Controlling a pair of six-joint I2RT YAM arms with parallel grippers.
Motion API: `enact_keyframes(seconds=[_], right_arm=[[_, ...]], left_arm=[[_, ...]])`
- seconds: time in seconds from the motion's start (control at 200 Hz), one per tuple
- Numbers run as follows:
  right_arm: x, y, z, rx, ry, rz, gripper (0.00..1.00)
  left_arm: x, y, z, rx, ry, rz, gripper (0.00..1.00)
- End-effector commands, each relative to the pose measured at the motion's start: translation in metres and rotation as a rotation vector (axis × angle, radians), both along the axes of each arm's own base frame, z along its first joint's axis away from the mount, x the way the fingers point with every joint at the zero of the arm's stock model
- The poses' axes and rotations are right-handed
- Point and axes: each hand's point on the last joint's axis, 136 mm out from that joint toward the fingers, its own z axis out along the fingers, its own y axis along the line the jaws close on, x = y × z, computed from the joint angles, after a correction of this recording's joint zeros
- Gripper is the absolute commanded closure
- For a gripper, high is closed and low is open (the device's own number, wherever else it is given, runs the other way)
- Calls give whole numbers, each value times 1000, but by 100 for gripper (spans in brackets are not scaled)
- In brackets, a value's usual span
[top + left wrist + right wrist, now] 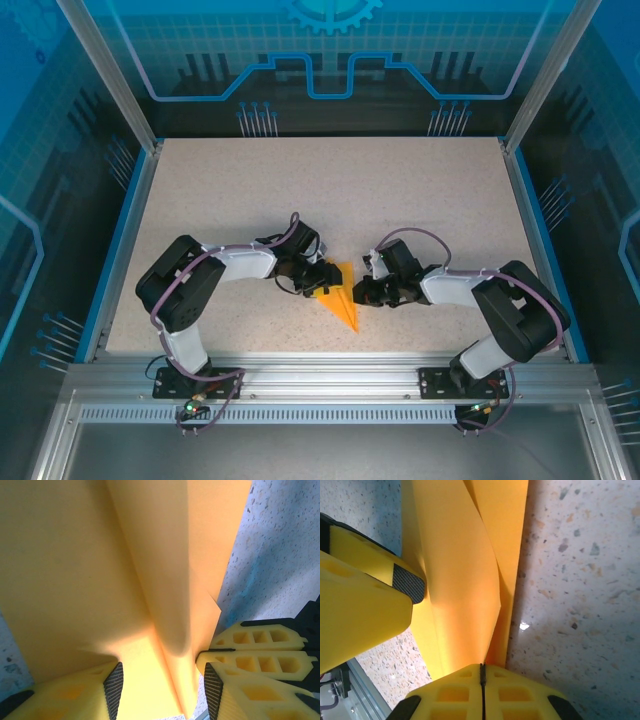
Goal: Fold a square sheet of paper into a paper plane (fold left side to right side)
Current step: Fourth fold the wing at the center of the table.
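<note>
Two arms meet low-centre over the table [420, 200] in the top view, left gripper [316, 277] and right gripper [358, 293] both at the part-folded orange paper [343, 305], its tip pointing down-frame. Left wrist view: jaws stand half apart, straddling a raised fold, not clamping it. Shut right fingers [255, 652] touch the paper's edge. Right wrist view: jaws pressed together at the bottom, a lifted flap pinched in their seam.

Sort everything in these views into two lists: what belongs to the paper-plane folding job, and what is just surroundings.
Belongs to the job: orange paper, partly folded; left end effector; right end effector, pinching the paper.
Just surroundings: speckled table; blue enclosure walls; metal rail.
</note>
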Motion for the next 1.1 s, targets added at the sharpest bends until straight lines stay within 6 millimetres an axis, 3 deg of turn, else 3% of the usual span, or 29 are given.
enact_keyframes(seconds=[0.0,0.665,1.095], right_arm=[[-1,-2,-4,-36,7,13,93],[0,-2,-6,-53,12,22,93],[-8,-11,-21,-127,57,35,93]], left_arm=[[-10,11,-11,72,36,0,49],[-9,11,-9,71,33,-2,49],[-9,11,-6,70,24,-9,49]])
